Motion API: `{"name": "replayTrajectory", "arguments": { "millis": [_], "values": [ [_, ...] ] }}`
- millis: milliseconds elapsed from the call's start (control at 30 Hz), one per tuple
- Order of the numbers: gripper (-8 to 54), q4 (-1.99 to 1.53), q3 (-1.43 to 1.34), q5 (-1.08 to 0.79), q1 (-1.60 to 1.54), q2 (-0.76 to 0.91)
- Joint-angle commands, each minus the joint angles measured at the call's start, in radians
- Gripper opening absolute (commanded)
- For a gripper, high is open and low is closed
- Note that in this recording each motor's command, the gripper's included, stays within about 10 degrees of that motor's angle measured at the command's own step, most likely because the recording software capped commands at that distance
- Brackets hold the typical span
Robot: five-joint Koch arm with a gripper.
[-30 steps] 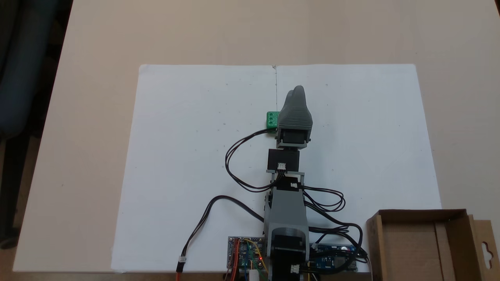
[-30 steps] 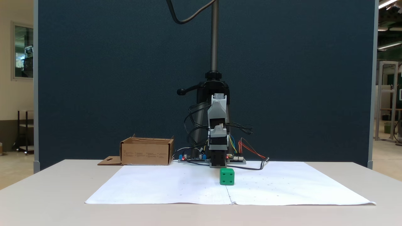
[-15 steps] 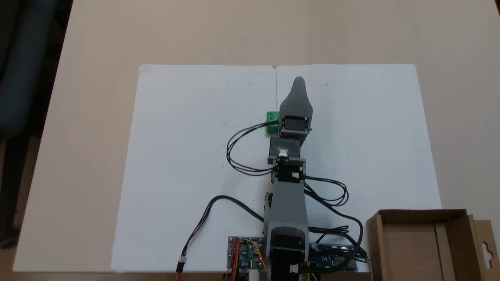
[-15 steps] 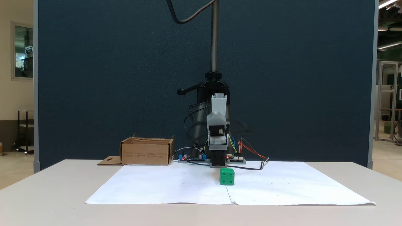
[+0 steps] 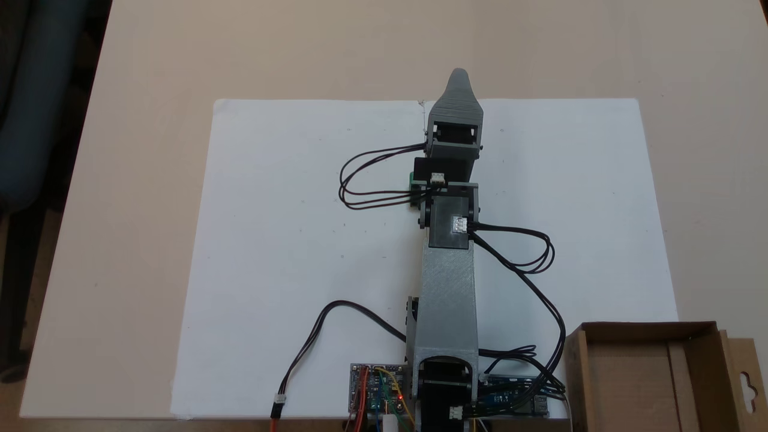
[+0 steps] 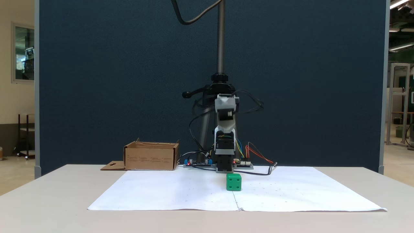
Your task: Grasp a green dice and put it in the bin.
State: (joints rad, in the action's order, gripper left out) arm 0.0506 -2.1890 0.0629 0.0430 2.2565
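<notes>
A: Item one, nearest in the front-facing fixed view?
B: White paper sheet (image 6: 181,194) laid on the counter (image 6: 48,200). Green dice (image 6: 234,182) on the sheet, near its middle seam, resting flat, nothing touching it.

A: Same dice from above?
B: A sliver of green (image 5: 411,180) showing beside the arm's wrist.

A: Gripper?
B: Gripper (image 5: 458,75) raised, stretched past the sheet's far edge, well above the dice. Jaws lie one over the other; released or clenched, I cannot tell.

A: Farther back?
B: Circuit boards (image 6: 241,165) at the arm's base. Bin (image 6: 151,156), brown cardboard, at the counter's rear edge, flap out sideways.
</notes>
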Motion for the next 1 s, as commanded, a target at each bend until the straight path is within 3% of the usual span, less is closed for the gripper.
{"name": "replayTrajectory", "arguments": {
  "millis": [0, 367, 967],
  "values": [
    [42.4, -0.161, 0.126, -0.060, -0.009, 0.063],
    [42.3, -0.785, 0.600, 0.000, -0.031, -0.221],
    [42.5, -1.587, 0.920, 0.021, -0.017, -0.453]
  ]
}}
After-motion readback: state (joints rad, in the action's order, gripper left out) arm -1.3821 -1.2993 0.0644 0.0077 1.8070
